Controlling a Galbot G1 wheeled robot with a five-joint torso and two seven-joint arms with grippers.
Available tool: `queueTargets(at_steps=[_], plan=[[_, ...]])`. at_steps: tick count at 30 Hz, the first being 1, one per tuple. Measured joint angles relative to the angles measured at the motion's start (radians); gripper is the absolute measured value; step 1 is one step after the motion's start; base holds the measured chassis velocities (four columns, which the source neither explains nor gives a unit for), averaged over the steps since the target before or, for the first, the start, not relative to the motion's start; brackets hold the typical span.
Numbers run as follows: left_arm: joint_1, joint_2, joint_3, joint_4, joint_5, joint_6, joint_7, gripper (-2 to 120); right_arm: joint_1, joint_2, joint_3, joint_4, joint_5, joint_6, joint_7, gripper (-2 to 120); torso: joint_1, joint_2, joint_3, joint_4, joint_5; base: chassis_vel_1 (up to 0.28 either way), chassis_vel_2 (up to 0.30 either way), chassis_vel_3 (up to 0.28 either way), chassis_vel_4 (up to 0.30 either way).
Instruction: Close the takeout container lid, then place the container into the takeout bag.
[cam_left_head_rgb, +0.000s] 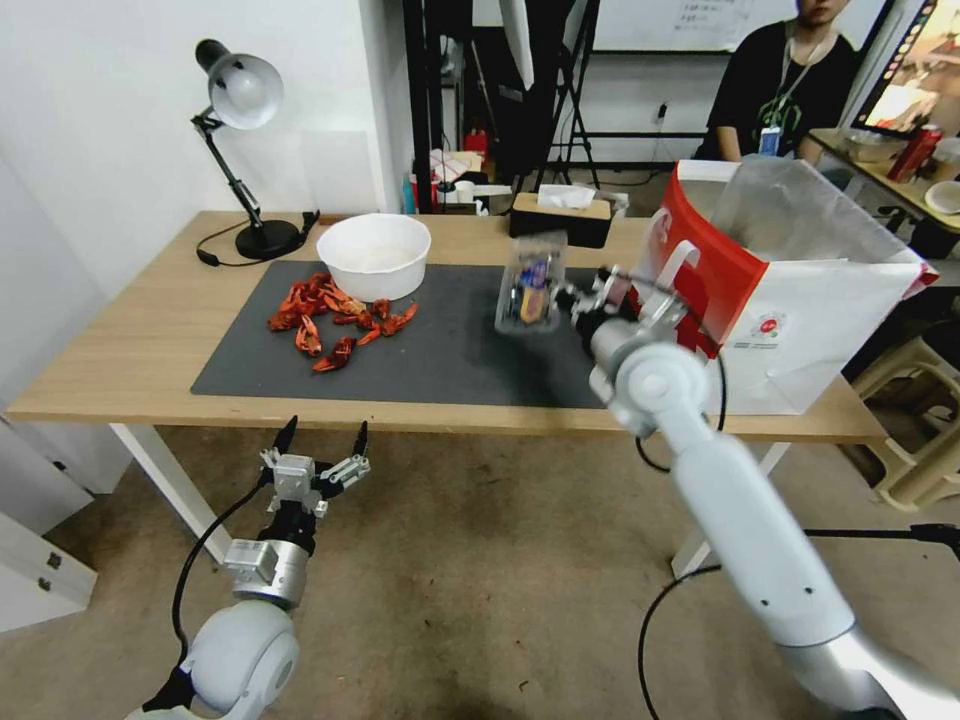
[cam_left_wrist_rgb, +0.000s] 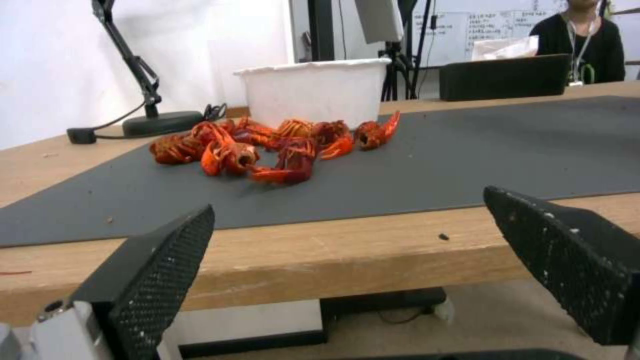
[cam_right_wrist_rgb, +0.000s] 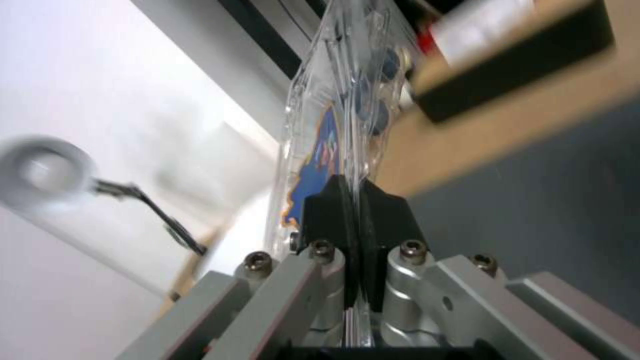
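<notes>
Hanging in the air above the dark mat (cam_left_head_rgb: 450, 340), the takeout container (cam_left_head_rgb: 531, 283) stands on edge, its long axis running up and down and its broad labelled face turned toward the robot. The right end effector (cam_left_head_rgb: 572, 297) pinches it by one side edge, fingers pressed together on the clear plastic rim, just beside the takeout bag (cam_left_head_rgb: 790, 300), which stands open at the right end of the bench (cam_left_head_rgb: 120, 370).

From the right wrist, the black fingers (cam_right_wrist_rgb: 327, 210) show clamped on the thin rim, with the lid (cam_right_wrist_rgb: 313, 165) lying shut against the other half and blueberries (cam_right_wrist_rgb: 373, 112) visible through the plastic; the head view blurs these details. The left end effector (cam_left_head_rgb: 322, 436) hovers just before the bench's front edge, fingers spread, and its wrist view looks across the mat at a pile of red crayfish (cam_left_wrist_rgb: 273, 147) and a white bowl (cam_left_wrist_rgb: 320, 90).

A desk lamp (cam_left_head_rgb: 240, 140) stands at the back left corner, and a black tissue box (cam_left_head_rgb: 560, 215) sits behind the mat. Bare concrete floor (cam_left_head_rgb: 480, 560) lies under the bench.
</notes>
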Motion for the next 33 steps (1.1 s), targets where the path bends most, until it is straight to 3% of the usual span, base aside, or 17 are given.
queueTargets(at_steps=[7, 15, 17, 21, 33], plan=[[-0.007, -0.002, -0.001, -0.009, 0.0, 0.007, -0.003, 100, 0.095, -0.068, 0.077, 0.082, 0.045, -0.024, 0.026, 0, 0.0, 0.0, 0.0, 0.0, 0.0002, 0.0, 0.0, 0.0, 0.0], [-0.016, -0.008, 0.009, -0.015, 0.004, 0.016, -0.006, 100, 0.13, -0.182, 0.21, 0.101, -0.011, -0.079, 0.035, 0, 0.0, 0.0, 0.0, -0.0001, 0.0004, 0.0, 0.0, 0.0, 0.0], [-0.019, -0.007, 0.013, -0.016, 0.006, 0.018, -0.006, 100, 0.111, -0.244, 0.266, 0.109, -0.022, -0.113, 0.051, 0, 0.0, 0.0, 0.0, -0.0003, 0.0003, 0.0, 0.0, 0.0, 0.0], [-0.023, -0.005, 0.016, -0.018, 0.006, 0.021, -0.007, 100, 0.08, -0.284, 0.303, 0.114, -0.021, -0.12, 0.061, 0, 0.0, 0.0, 0.0, -0.0004, 0.0004, 0.0, 0.0, 0.0, 0.0], [-0.04, -0.006, 0.039, -0.025, 0.014, 0.037, -0.017, 100, -0.118, -0.302, 0.404, 0.124, -0.091, -0.145, 0.077, 0, 0.0, 0.0, 0.0, 0.0, 0.0004, 0.0, 0.0, 0.0, 0.0]])
